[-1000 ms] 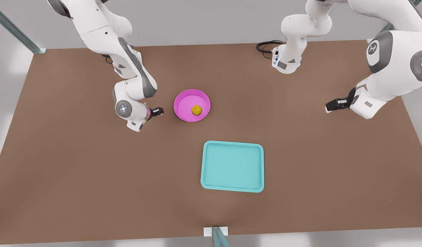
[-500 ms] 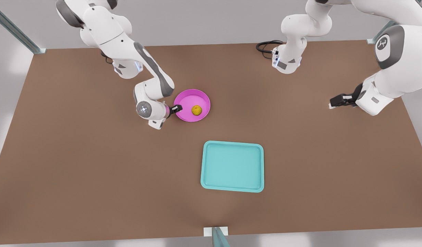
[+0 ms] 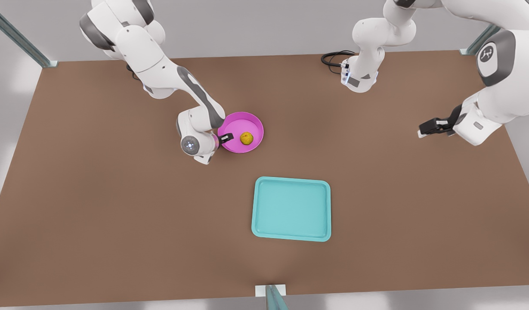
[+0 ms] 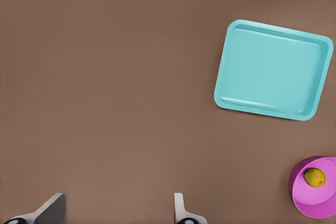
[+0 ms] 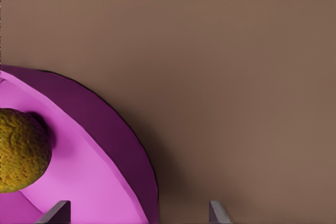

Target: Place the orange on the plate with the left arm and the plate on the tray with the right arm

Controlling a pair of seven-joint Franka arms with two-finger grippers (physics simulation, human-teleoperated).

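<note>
The orange lies in the magenta plate, which rests on the brown table behind the teal tray. My right gripper is open at the plate's rim on the front view's left. Its wrist view shows the plate and orange close up, with the rim between the spread fingers of the right gripper. My left gripper hovers open and holding nothing far off at the front view's right. From the left gripper the tray, plate and orange lie at a distance.
A black cable loops by the arm base at the table's back edge. A metal post stands at the front edge. Bare brown tabletop surrounds the tray.
The right gripper has travelled toward the front view's right and reached the plate's rim. The left gripper has drifted slightly farther toward the front view's right. Plate, orange and tray have not moved.
</note>
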